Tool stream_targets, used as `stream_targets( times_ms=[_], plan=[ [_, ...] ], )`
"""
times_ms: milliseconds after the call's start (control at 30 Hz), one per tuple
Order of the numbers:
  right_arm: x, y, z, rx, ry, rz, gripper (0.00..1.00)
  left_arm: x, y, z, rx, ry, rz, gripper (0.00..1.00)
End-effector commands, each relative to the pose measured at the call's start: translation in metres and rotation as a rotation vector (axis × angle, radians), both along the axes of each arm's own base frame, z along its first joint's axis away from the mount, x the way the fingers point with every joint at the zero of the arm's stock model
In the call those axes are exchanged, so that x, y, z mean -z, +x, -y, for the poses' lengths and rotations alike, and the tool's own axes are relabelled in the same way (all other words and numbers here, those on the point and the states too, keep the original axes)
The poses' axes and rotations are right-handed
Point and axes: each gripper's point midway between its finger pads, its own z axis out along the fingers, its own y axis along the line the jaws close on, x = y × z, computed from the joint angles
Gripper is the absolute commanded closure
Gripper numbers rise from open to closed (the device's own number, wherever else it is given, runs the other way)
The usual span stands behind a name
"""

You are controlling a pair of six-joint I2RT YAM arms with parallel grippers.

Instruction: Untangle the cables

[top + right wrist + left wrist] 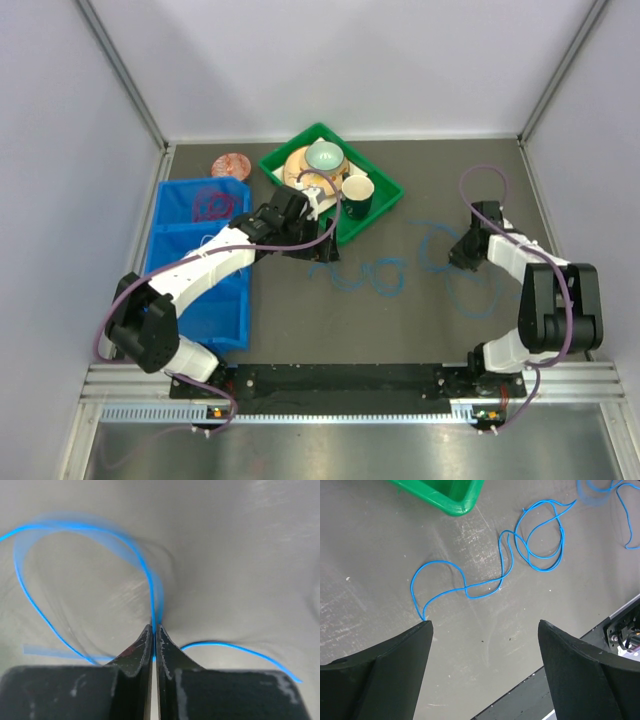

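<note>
The blue cable is strewn in loops across the table, with one strand pinched between the closed jaws of the right gripper. The left gripper is held wide open above the cable's other end, near the green tray.

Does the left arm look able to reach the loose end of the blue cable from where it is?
Probably yes. The left hand is open above the blue cable, whose end lies by one fingertip on the bare table. The green tray sits off to the side, and nothing covers the cable.
</note>
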Motion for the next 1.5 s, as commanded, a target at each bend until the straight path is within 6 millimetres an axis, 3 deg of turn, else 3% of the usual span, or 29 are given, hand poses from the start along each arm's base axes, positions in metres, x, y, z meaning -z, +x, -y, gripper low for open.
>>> stream_targets(
  times_ms=[0, 100, 233, 333, 400, 467, 533, 567, 600, 633, 700, 767, 867, 967, 1067, 1100, 1133, 1300, 1400, 1467],
  plan=[
    [-0.007, 0.007, -0.026, -0.078, 0.040, 0.029, 1.00, -0.017, 0.003, -0.002, -0.009, -0.018, 0.052, 0.09],
    [-0.029, 0.005, -0.052, -0.183, 0.073, 0.098, 1.00, -0.019, 0.006, -0.005, -0.023, -0.005, 0.064, 0.09],
    [-0.042, -0.016, -0.078, -0.279, 0.108, 0.119, 1.00, -0.024, 0.009, -0.007, -0.053, -0.005, 0.078, 0.09],
    [-0.054, -0.031, -0.066, -0.261, 0.052, 0.151, 1.00, -0.030, 0.008, -0.006, -0.050, -0.022, 0.086, 0.09],
    [-0.057, -0.043, -0.043, -0.210, -0.051, 0.141, 1.00, -0.033, 0.007, -0.005, -0.048, -0.033, 0.089, 0.09],
    [-0.065, -0.050, -0.033, -0.195, -0.091, 0.176, 1.00, -0.035, 0.008, -0.006, -0.051, -0.033, 0.095, 0.09],
    [-0.063, -0.059, -0.024, -0.180, -0.135, 0.163, 1.00, -0.036, 0.009, -0.006, -0.050, -0.030, 0.100, 0.09],
    [-0.065, -0.061, -0.021, -0.177, -0.144, 0.172, 0.94, -0.037, 0.010, -0.006, -0.050, -0.028, 0.104, 0.09],
    [-0.063, -0.063, -0.020, -0.182, -0.151, 0.163, 0.53, -0.036, 0.010, -0.006, -0.048, -0.027, 0.103, 0.09],
    [-0.058, -0.067, -0.019, -0.179, -0.154, 0.140, 0.34, -0.037, 0.010, -0.006, -0.045, -0.028, 0.104, 0.09],
    [-0.046, -0.071, -0.023, -0.179, -0.129, 0.086, 0.14, -0.036, 0.010, -0.002, -0.036, -0.043, 0.101, 0.09],
    [-0.036, -0.073, -0.028, -0.181, -0.102, 0.045, 0.14, -0.031, 0.009, 0.001, -0.028, -0.047, 0.082, 0.09],
    [-0.018, -0.071, -0.040, -0.201, -0.048, 0.001, 0.21, -0.029, 0.004, 0.001, -0.030, -0.057, 0.058, 0.10],
    [-0.017, -0.061, -0.050, -0.218, -0.001, 0.041, 0.37, -0.031, 0.001, -0.003, -0.039, -0.054, 0.067, 0.10],
    [-0.021, -0.052, -0.061, -0.236, 0.041, 0.077, 0.68, -0.034, 0.000, -0.009, -0.055, -0.040, 0.083, 0.10],
    [-0.025, -0.048, -0.068, -0.245, 0.067, 0.087, 0.95, -0.035, 0.000, -0.010, -0.056, -0.036, 0.088, 0.09],
    [-0.028, -0.046, -0.074, -0.259, 0.075, 0.100, 1.00, -0.036, 0.001, -0.013, -0.065, -0.029, 0.096, 0.09],
    [-0.082, -0.022, -0.101, -0.353, 0.020, 0.278, 1.00, -0.040, 0.001, -0.014, -0.072, -0.032, 0.106, 0.09],
    [-0.094, -0.016, -0.123, -0.448, 0.006, 0.296, 1.00, -0.039, 0.003, -0.014, -0.082, -0.035, 0.107, 0.09],
    [-0.081, -0.020, -0.140, -0.503, 0.014, 0.251, 1.00, -0.038, 0.005, -0.015, -0.099, -0.034, 0.106, 0.09]
  ],
)
